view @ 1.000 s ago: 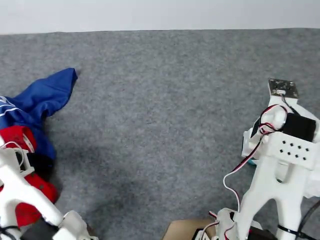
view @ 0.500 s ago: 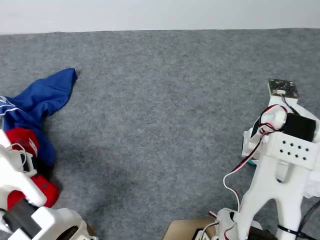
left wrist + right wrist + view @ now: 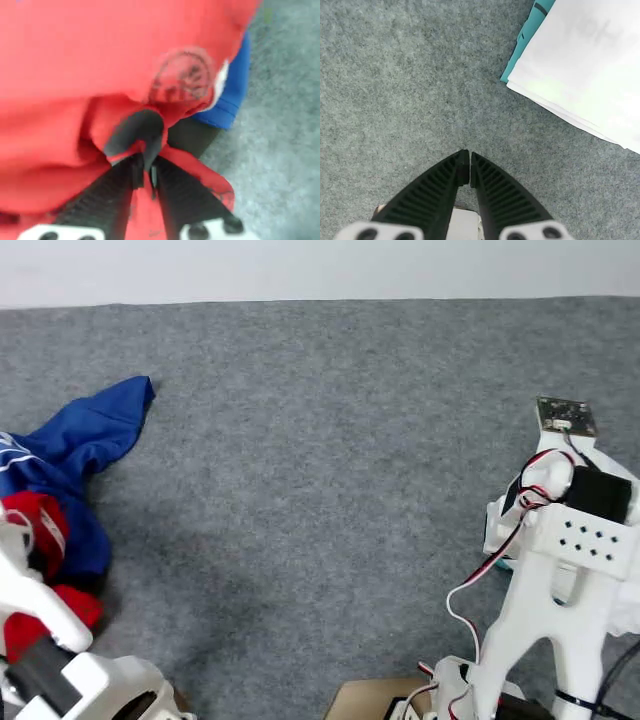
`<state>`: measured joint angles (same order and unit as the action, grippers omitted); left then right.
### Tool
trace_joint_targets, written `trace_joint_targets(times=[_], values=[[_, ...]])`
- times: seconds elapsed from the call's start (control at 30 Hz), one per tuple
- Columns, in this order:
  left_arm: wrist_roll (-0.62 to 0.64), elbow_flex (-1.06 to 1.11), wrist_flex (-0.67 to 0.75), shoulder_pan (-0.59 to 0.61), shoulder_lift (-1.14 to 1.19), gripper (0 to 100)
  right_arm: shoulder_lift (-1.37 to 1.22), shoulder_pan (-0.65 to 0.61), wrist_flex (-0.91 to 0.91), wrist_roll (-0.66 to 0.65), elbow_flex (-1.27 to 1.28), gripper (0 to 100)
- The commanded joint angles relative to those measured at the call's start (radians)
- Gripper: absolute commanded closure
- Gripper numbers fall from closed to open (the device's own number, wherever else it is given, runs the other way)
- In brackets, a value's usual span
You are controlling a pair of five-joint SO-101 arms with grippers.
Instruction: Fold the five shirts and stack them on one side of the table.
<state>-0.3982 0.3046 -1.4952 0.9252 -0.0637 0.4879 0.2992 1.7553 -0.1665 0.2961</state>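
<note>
The left tool (image 3: 145,170) pinches a fold of the red shirt (image 3: 75,75); the blue shirt (image 3: 232,95) lies just beyond it. The right tool (image 3: 470,167) is closed and empty, near the folded white shirt (image 3: 585,65).

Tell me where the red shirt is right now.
In the high view the red shirt is bunched at the left edge of the table, beside the blue shirt; the left gripper is shut on it.

Matt cloth red shirt (image 3: 75,60) — perhaps felt table (image 3: 350,440)
</note>
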Motion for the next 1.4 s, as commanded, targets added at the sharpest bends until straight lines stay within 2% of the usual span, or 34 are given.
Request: trace_joint_targets(times=[0.0, 0.07, 0.27, 0.5, 0.7, 0.87, 1.0, 1.13, 1.2, 1.27, 1.37], values=[[0.037, -0.249, -0.187, -0.043, -0.002, 99, 0.024, -0.012, 0.031, 0.002, -0.005, 98.9], [0.074, -0.395, -0.259, -0.087, -0.002, 99, 0.024, -0.012, 0.031, 0.002, -0.005, 98.9], [0.221, -0.657, -0.259, -0.258, 0.005, 99, 0.024, -0.012, 0.031, 0.002, -0.005, 98.9], [0.362, -0.832, -0.252, -0.632, 0.006, 99, 0.024, -0.012, 0.033, 0.002, -0.005, 98.9], [0.456, -1.013, -0.100, -0.967, 0.009, 99, 0.024, -0.012, 0.033, 0.002, -0.005, 98.9], [0.474, -1.049, 0.008, -1.163, 0.011, 99, 0.024, -0.010, 0.035, 0.002, -0.005, 98.9], [0.470, -0.883, 0.005, -1.191, 0.012, 99, 0.024, -0.010, 0.035, 0.002, -0.005, 98.9], [0.466, -0.536, 0.023, -1.099, 0.012, 99, 0.024, -0.012, 0.033, 0.002, -0.005, 98.9], [0.462, -0.335, 0.087, -1.040, 0.012, 99, 0.022, -0.013, 0.031, 0.002, -0.005, 98.9], [0.419, -0.171, 0.149, -0.976, 0.011, 94, 0.022, -0.013, 0.031, 0.002, -0.005, 98.7], [0.388, -0.012, 0.184, -0.878, 0.011, 79, 0.022, -0.047, 0.031, 0.000, -0.005, 98.7]])
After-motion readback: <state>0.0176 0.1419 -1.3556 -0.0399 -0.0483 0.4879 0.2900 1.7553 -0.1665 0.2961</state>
